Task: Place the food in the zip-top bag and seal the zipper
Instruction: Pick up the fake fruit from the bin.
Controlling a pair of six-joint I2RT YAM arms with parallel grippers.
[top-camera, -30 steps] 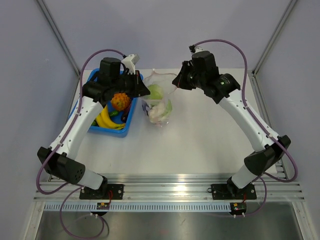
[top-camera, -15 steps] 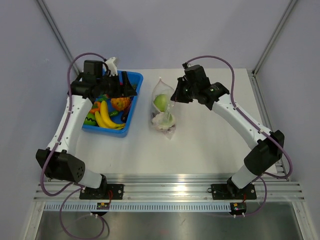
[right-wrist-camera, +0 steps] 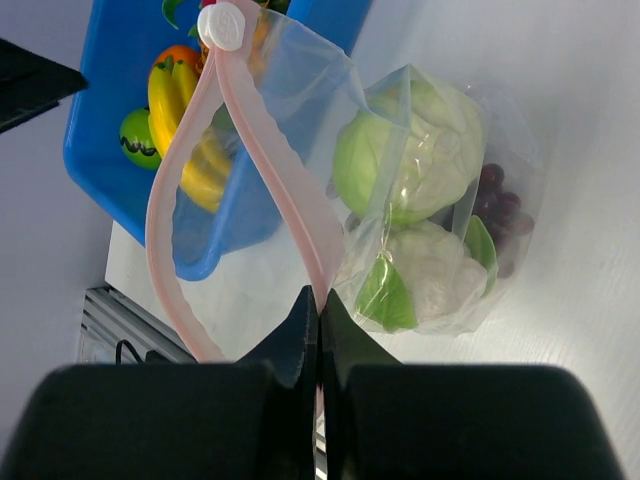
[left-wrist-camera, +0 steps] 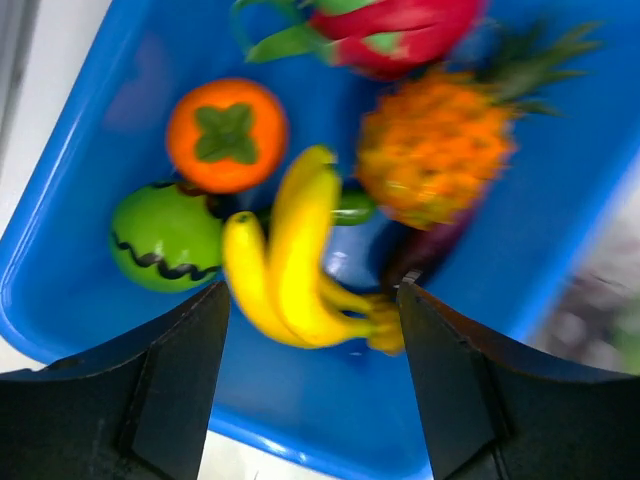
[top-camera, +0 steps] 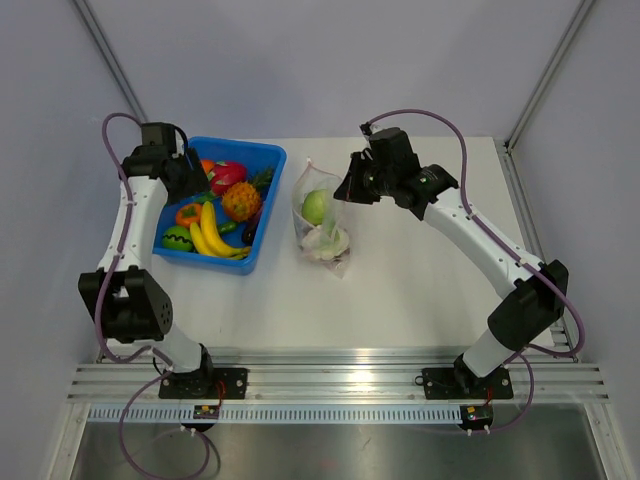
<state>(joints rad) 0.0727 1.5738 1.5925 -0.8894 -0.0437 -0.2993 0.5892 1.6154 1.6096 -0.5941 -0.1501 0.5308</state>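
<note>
The zip-top bag (top-camera: 322,215) lies on the table right of the blue tray (top-camera: 262,160). It holds a pale green cabbage (right-wrist-camera: 410,150), a white cauliflower (right-wrist-camera: 430,270) and purple grapes (right-wrist-camera: 497,195). My right gripper (right-wrist-camera: 320,300) is shut on the pink zipper (right-wrist-camera: 180,170), lifting the bag's mouth, which gapes as a loop. My left gripper (left-wrist-camera: 315,330) hangs open over the tray with nothing between its fingers. Just beyond its fingertips lie yellow bananas (left-wrist-camera: 290,260), with a green fruit (left-wrist-camera: 165,237), an orange fruit (left-wrist-camera: 227,135) and a pineapple (left-wrist-camera: 435,150) around them.
A red dragon fruit (left-wrist-camera: 400,25) lies at the tray's far end. The zipper's white slider (right-wrist-camera: 222,25) sits at the loop's far end. Grey walls close in on the left and right, and a metal rail (top-camera: 340,365) runs along the near edge.
My left gripper has opened and swung left from the bag's mouth to above the tray. The right gripper has shifted a little toward the tray, still pinching the zipper, and the bag has settled.
</note>
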